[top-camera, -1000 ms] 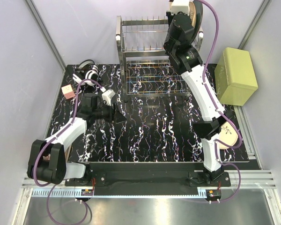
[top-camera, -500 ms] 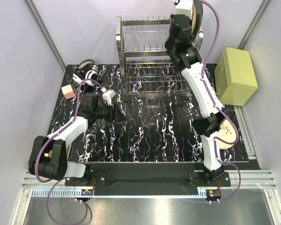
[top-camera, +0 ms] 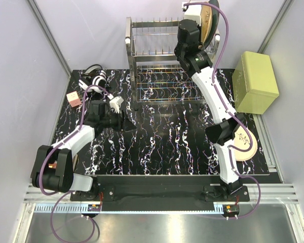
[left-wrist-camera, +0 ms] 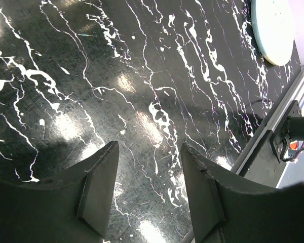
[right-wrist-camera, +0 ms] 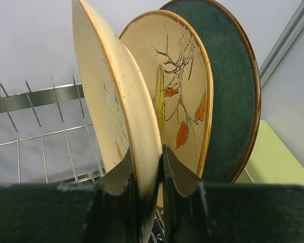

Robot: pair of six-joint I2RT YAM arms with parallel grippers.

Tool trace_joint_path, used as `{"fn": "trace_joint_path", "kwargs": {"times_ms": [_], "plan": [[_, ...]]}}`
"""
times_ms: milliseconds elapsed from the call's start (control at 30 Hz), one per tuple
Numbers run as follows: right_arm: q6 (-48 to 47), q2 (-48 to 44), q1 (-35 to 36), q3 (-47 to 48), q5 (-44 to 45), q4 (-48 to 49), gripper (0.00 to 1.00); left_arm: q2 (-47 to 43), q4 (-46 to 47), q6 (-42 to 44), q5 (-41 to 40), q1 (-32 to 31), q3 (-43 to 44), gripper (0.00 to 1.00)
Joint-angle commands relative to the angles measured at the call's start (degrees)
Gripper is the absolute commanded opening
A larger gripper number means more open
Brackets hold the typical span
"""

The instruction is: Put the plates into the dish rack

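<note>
Black marble-look table [top-camera: 162, 147], grey walls round it. R gripper [right-wrist-camera: 151, 174] is up at dish rack [top-camera: 154, 50] top tier, R end, clamped on rim of upright orange-peach plate [right-wrist-camera: 111, 96]. 2nd branch-marked plate [right-wrist-camera: 180, 86] and teal plate [right-wrist-camera: 235, 96] stand just behind it. Cream plate w/ pale-blue edge [left-wrist-camera: 273, 30] lies flat on table near R arm base. L gripper [left-wrist-camera: 148, 152] spread wide, nothing btwn fingers, low over table.

The left pincer [left-wrist-camera: 148, 152] hangs with its two dark fingers [left-wrist-camera: 99, 187] spread apart over the black, white-veined marble-pattern bench [left-wrist-camera: 142, 76]. At the upper right, a round cream plate with a pale-blue edge [left-wrist-camera: 273, 25] lies near the bench's edge.
</note>
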Motion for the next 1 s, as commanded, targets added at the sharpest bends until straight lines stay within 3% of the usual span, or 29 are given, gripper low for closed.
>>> {"fn": "trace_joint_path", "kwargs": {"times_ms": [0,67,133,267,400,500,800,867,967], "plan": [[2.0,-0.9,-1.1,4.4,-0.3,7.6,0.0,0.7,3.1,-0.1,1.4,0.9,0.0,0.56],[2.0,-0.4,-1.2,4.3,-0.7,7.4,0.01,0.8,3.2,-0.2,1.5,1.1,0.0,0.57],[2.1,0.2,-1.7,4.3,-1.3,7.5,0.11,1.3,3.2,-0.4,1.6,1.4,0.1,0.57],[2.2,0.8,-2.0,4.0,-2.3,7.5,0.16,1.9,3.3,-0.7,1.9,1.7,0.3,0.57],[2.4,0.4,-2.0,3.5,-4.0,7.4,0.37,2.3,3.5,-1.1,2.0,2.0,0.3,0.57],[2.6,-0.4,-2.0,3.0,-4.8,7.4,0.47,2.4,3.6,-1.4,2.4,2.1,0.5,0.57],[1.1,-6.6,-0.1,-0.6,-5.9,7.2,0.6,0.5,3.1,-1.9,0.5,2.1,1.4,0.57],[0.6,-9.7,0.8,-2.3,-6.5,7.1,0.67,-0.8,2.9,-2.0,-1.7,2.1,1.3,0.6],[-0.8,-14.0,2.5,-5.5,-6.9,6.9,0.71,-3.6,2.2,-2.0,-5.2,2.1,1.5,0.75]]}}
